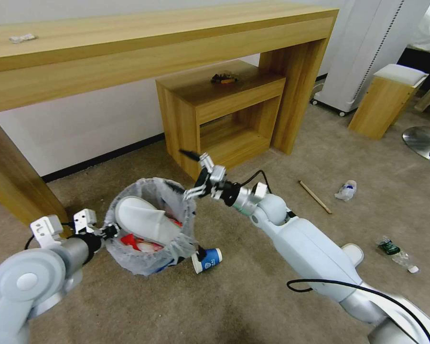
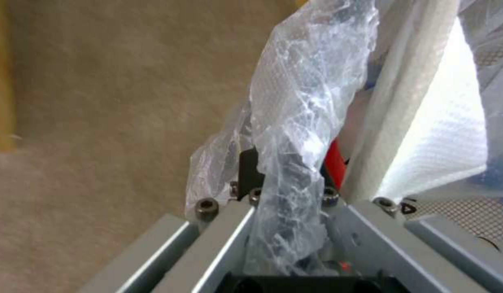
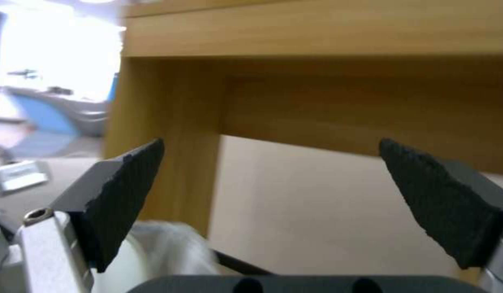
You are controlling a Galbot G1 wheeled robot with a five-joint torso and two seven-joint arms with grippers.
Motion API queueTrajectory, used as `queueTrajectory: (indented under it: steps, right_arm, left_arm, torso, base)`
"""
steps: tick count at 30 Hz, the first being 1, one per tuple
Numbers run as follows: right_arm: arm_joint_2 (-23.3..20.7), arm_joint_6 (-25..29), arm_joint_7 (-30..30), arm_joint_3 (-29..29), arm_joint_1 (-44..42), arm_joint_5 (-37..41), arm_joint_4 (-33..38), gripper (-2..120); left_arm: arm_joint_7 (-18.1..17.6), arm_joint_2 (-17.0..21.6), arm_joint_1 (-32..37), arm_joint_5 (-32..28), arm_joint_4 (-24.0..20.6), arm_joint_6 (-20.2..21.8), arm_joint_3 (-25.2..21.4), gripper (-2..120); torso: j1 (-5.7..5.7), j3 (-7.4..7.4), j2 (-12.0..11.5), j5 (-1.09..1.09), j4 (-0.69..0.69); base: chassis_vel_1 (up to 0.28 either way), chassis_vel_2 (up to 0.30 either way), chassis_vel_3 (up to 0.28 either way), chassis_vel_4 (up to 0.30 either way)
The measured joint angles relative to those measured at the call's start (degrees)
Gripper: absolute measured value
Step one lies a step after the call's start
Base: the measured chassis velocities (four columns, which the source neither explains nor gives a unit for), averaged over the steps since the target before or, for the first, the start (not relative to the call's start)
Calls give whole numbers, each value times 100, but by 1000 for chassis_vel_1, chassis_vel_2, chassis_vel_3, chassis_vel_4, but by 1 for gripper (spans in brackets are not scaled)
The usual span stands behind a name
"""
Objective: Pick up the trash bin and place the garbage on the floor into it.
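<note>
1. Trash bin (image 1: 148,234) sits on the floor (image 1: 253,296) just in front of the long wooden desk (image 1: 129,43), near its left leg. Liner bag (image 2: 295,122) is folded over the rim.
2. Left gripper (image 1: 111,231) is at the bin's rim on the robot's left side. In the left wrist view the crinkly liner runs straight down between its fingers, so I read it as clamped on the rim and bag. Can't tell whether the bin is lifted off the carpet or resting on it.
3. Right gripper (image 1: 199,177) hovers above the bin's far-right rim, jaws spread wide, nothing between the pads (image 3: 127,195). Looks like it's empty over the bin.
4. Already in the bin: a white slipper (image 1: 145,220) standing out of the top, plus red litter (image 1: 131,240) beneath it.
5. Left on the floor:
   - blue cup (image 1: 208,260), on its side, touching or just beside the bin's front right
   - wooden stick (image 1: 314,196), well right of the bin
   - crumpled wrapper (image 1: 346,190), just past the stick
   - small plastic bottle (image 1: 397,253), farther right, near the right arm
6. Judgement: partway done. Bin is secured, some litter loaded, at least four pieces outstanding. Blue cup is the closest pick.
</note>
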Motion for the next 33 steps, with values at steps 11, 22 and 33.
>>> queueTrajectory:
  steps: [11, 22, 33]
  right_arm:
    - [-583, -834, -136, 459, -527, -734, -50, 100]
    - [12, -631, -1059, 300, -473, -2039, -1416, 100]
    - [602, -403, -1322, 190, -401, -3334, -2640, 100]
  left_arm:
    - [-119, 322, 32, -179, 191, 0, -482, 0]
    - [-153, 165, -58, -191, 160, 0, -565, 0]
    - [-132, 57, -62, -169, 146, 0, -567, 0]
  torso:
    - [-1, 0, 0, 1, -1]
    - [-1, 0, 0, 1, 1]
    - [0, 0, 0, 1, 0]
  base:
    - [0, 0, 0, 0]
    - [0, 0, 0, 0]
    - [0, 0, 0, 0]
